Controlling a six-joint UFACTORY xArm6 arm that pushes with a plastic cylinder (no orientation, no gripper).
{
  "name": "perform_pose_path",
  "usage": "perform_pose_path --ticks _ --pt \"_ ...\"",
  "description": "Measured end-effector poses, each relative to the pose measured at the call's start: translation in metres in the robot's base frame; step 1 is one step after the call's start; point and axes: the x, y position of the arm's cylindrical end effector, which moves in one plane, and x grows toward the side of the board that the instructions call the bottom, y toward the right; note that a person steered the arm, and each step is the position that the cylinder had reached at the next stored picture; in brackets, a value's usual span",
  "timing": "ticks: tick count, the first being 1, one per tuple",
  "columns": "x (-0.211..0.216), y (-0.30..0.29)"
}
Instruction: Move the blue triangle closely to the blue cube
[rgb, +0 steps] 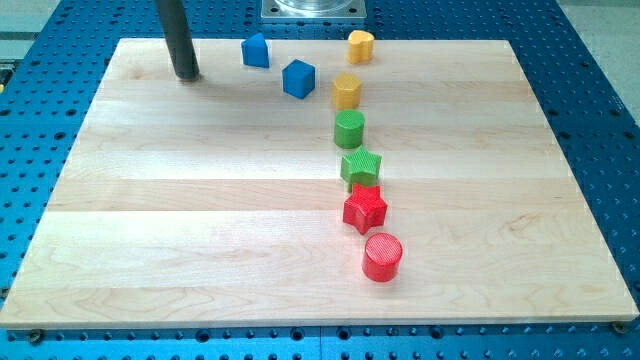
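The blue triangle (256, 50) sits near the view's top, left of centre. The blue cube (298, 78) lies just below and to the right of it, a small gap apart. My tip (186, 75) rests on the board to the left of the blue triangle, roughly a block's width or two away, touching neither block.
A yellow block (360, 46) sits at the top, a yellow block (346, 91) right of the blue cube. Below run a green cylinder (349, 129), a green star (361, 167), a red star (365, 209) and a red cylinder (382, 257). The wooden board (200, 220) lies on a blue perforated table.
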Motion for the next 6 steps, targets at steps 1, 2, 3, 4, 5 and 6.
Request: perform_pose_path --ticks 1,2,3,4,5,6 --pt "-0.04 0.023" --pt "-0.051 0.039" --pt "-0.047 0.094" --pt "-0.029 0.157" --pt "-0.033 0.183" --pt "-0.01 0.242"
